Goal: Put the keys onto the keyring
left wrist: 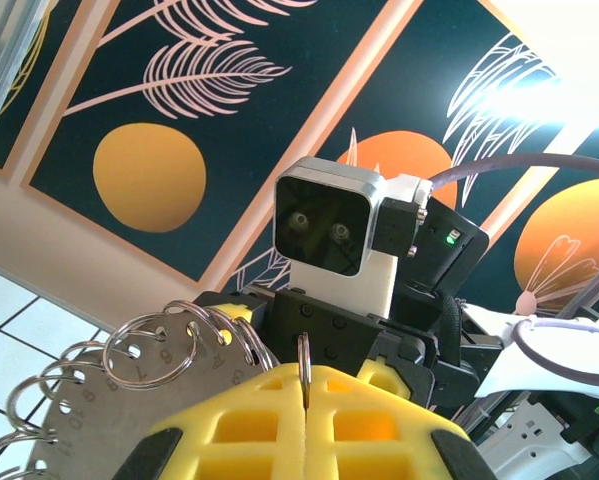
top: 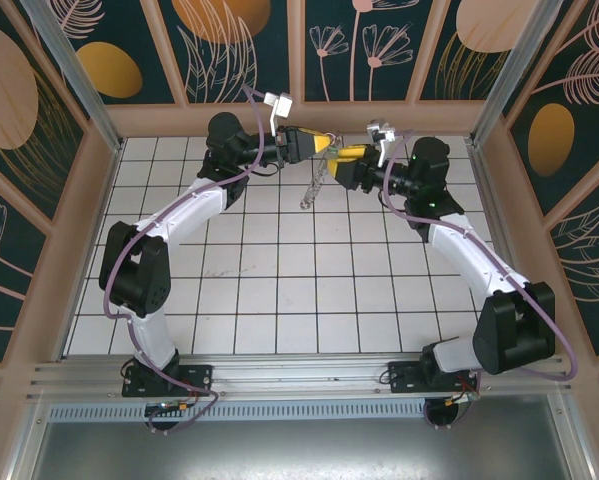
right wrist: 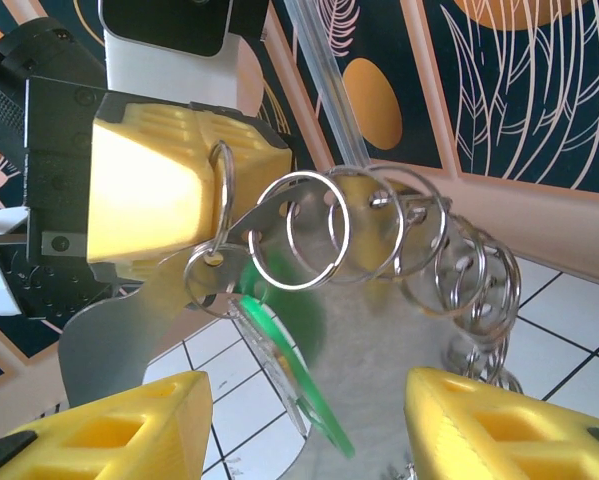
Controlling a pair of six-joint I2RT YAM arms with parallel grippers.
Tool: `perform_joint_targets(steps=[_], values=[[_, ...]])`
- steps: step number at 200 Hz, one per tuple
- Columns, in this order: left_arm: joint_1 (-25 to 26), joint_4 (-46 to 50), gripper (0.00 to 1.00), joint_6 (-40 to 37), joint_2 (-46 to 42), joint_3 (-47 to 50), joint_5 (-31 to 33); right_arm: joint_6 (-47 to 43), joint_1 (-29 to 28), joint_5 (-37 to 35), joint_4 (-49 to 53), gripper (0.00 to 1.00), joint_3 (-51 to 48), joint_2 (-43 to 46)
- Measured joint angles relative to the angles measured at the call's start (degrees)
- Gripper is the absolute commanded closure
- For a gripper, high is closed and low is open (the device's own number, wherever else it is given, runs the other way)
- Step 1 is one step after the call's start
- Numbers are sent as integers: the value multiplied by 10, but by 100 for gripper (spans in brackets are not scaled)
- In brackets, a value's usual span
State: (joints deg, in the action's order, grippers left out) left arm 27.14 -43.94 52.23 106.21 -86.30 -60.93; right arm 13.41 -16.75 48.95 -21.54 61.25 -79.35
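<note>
The keyring (right wrist: 399, 250) is a grey metal plate with several split rings along its rim, held up in the air at the back of the table. My left gripper (left wrist: 307, 385) is shut on one thin ring (left wrist: 304, 360) of it; the plate (left wrist: 99, 400) hangs to its left. The keys (right wrist: 284, 360), one with a bright green head, dangle from a small ring (right wrist: 214, 282) just under the left fingers (right wrist: 149, 190). My right gripper (right wrist: 309, 400) faces it, open, its yellow fingers on either side of the key and plate without touching them. From above, the left gripper (top: 316, 146) and right gripper (top: 341, 155) meet tip to tip, the keyring (top: 311, 188) hanging below.
White tiled table (top: 279, 280) lies below both arms. A low beige wall (top: 299, 118) runs close behind the grippers, with aluminium posts (top: 69, 60) at the corners. The right wrist camera (left wrist: 324, 225) sits directly in front of the left fingers.
</note>
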Motion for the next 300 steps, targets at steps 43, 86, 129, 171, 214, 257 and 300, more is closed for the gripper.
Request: perform_joint_targets(steps=[43,86,129,171,214,257,300], values=[[2,0,100,0,0,-5,-2,0,-9,2,-1,50,10,-13],[3,0,100,0,0,-6,-2,3,-15,5,-1,75,12,-15],[3,5,100,-1,0,-6,7,-10,-17,15,2,100,12,-14],[3,13,100,-12,0,-6,10,-17,-17,14,25,100,12,-6],[3,30,100,-34,0,-6,12,-45,-16,-2,80,100,13,16],[7,51,100,-56,0,-6,17,-71,-14,-14,134,100,25,21],[7,78,100,-86,0,-6,33,-93,-9,-29,190,100,46,24]])
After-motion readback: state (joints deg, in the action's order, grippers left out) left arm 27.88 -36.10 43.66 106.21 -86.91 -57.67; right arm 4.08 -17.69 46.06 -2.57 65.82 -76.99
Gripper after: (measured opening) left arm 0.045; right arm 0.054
